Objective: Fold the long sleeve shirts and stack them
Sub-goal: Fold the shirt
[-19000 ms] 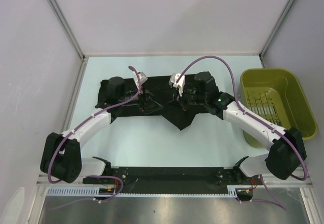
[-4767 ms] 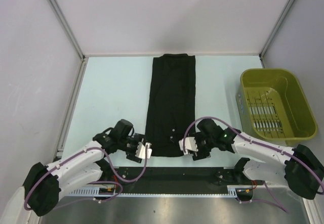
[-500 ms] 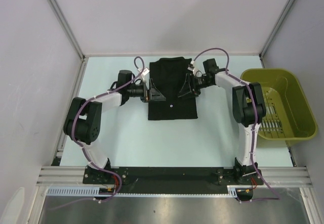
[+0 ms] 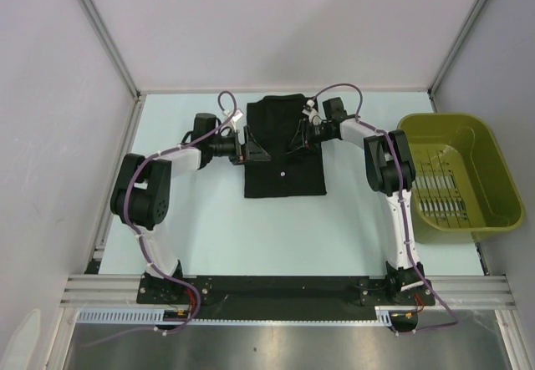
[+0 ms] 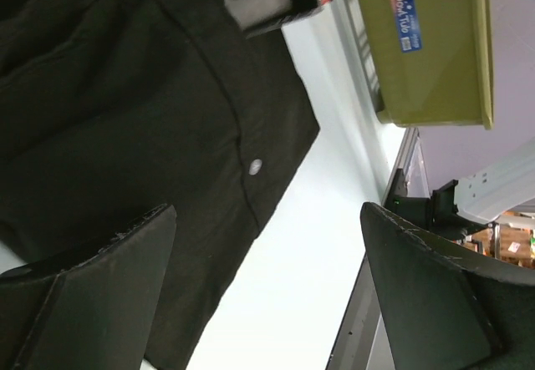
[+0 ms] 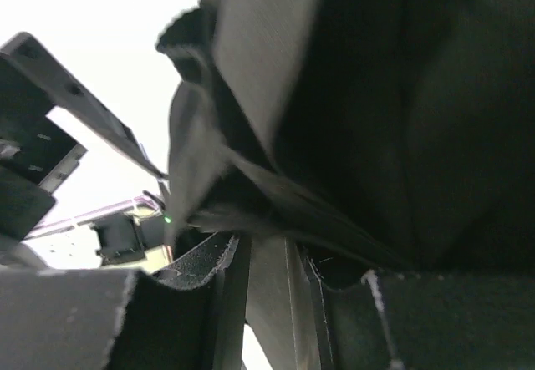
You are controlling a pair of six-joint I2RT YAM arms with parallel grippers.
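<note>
One long sleeve shirt (image 4: pixel 284 174), plain black, lies folded into a rectangle at the middle of the table's far half. My left gripper (image 4: pixel 247 149) hovers at its left edge, open wide; in the left wrist view (image 5: pixel 267 295) the shirt (image 5: pixel 125 119) lies under one finger and bare table shows between the fingers. My right gripper (image 4: pixel 299 136) sits on the shirt's upper right part. In the right wrist view its jaws (image 6: pixel 267 278) stand close together with a fold of the black fabric (image 6: pixel 435 94) pinched and bunched up between them.
An olive-green basket (image 4: pixel 481 136) stands at the right side of the table, also seen in the left wrist view (image 5: pixel 426 53). The pale table (image 4: pixel 192 211) is bounded by white walls and a metal rail along the near edge (image 4: pixel 284 286).
The right gripper is closed as before, now on a fold of the shirt and lower down. The left gripper has moved sideways and down, and the shirt has gone from spread out to folded.
</note>
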